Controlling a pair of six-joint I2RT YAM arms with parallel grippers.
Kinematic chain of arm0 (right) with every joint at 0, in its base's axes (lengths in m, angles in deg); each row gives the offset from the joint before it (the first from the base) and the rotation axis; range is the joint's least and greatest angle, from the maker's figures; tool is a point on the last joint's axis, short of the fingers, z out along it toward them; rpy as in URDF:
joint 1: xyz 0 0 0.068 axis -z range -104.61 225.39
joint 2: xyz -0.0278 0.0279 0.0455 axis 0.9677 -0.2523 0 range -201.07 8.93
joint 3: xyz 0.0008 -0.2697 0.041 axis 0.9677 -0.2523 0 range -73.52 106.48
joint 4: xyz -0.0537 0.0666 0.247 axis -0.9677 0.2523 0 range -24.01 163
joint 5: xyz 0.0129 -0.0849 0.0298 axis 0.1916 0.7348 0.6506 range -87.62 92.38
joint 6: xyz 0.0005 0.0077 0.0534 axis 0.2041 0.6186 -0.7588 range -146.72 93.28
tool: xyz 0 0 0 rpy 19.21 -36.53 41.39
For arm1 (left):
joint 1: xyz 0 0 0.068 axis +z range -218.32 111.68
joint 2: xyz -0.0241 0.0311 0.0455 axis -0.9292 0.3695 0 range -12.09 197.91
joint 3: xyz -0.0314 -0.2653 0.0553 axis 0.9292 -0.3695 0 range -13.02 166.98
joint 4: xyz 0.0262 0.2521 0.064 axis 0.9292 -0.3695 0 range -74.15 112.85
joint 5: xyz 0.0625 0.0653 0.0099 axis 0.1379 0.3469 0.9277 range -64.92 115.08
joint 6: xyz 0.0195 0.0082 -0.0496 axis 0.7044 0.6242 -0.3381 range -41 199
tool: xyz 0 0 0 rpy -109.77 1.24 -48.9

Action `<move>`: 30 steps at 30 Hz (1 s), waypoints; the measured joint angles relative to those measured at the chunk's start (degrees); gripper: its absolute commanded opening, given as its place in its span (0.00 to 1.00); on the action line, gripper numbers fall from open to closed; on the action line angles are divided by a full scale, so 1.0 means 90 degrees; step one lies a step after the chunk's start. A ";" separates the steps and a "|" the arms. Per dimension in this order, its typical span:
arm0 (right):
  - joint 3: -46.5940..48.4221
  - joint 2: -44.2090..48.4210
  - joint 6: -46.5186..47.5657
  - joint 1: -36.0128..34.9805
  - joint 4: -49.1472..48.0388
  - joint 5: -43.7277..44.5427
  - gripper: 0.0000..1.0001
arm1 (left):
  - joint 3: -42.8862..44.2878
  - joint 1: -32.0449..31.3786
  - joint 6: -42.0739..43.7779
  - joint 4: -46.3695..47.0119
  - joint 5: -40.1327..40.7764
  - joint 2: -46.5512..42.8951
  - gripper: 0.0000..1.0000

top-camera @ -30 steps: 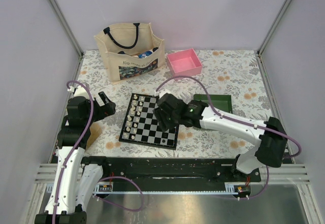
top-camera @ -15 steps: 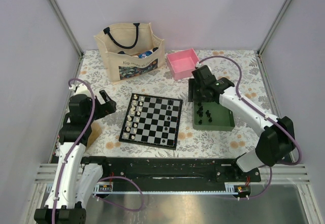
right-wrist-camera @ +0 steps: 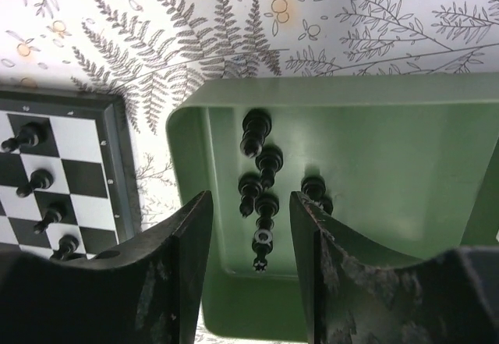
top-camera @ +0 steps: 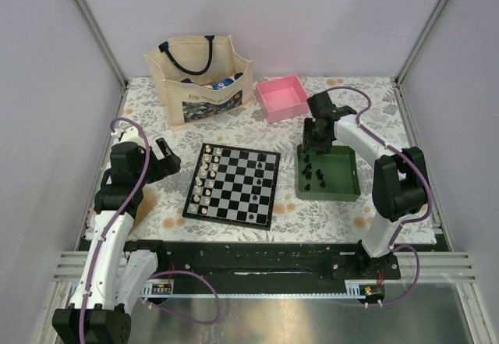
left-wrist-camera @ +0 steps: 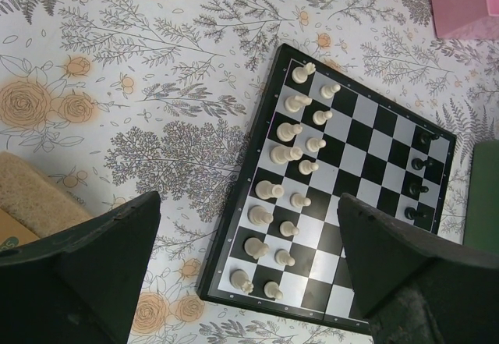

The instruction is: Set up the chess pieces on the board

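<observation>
- Lying in a loose cluster in the left part of the green tray (right-wrist-camera: 390, 164) are several black chess pieces (right-wrist-camera: 261, 180). Some touch one another, and whether each stands or has toppled is hard to tell.
- Eight more black pieces stand one per square in the second column from the right edge of the board (top-camera: 234, 192).
- The board sits flat on the counter (top-camera: 366, 118), roughly at its middle and turned slightly askew, with the tray just to its right. A narrow strip of flowered counter shows between them.
- Cream-white chessmen (left-wrist-camera: 288, 153) fill the two columns along the board's left edge, and the squares between the two colours are bare.
- The right end effector (right-wrist-camera: 249, 211) hangs over the tray's left part, directly above the black cluster. Its fingers are parted on either side of the pieces, and nothing is gripped between them.
- The right arm reaches from its base at the near right, out to the far side of the tray.
- The left end effector (left-wrist-camera: 248, 203) hovers over the counter to the left of the board, well apart from the pieces. Its fingers are spread wide and carry nothing, and its camera looks across the white side of the board.
- A pink box (top-camera: 284, 97) rests on the counter beyond the tray, near the far edge.
- A beige tote bag (top-camera: 199, 79) with dark handles stands at the far left, beyond the board.
</observation>
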 measured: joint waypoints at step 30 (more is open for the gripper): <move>0.0342 -0.0979 0.0418 0.0284 -0.0187 -0.0551 0.43 | -0.0053 -0.0002 0.0000 -0.0075 0.0253 0.0061 0.99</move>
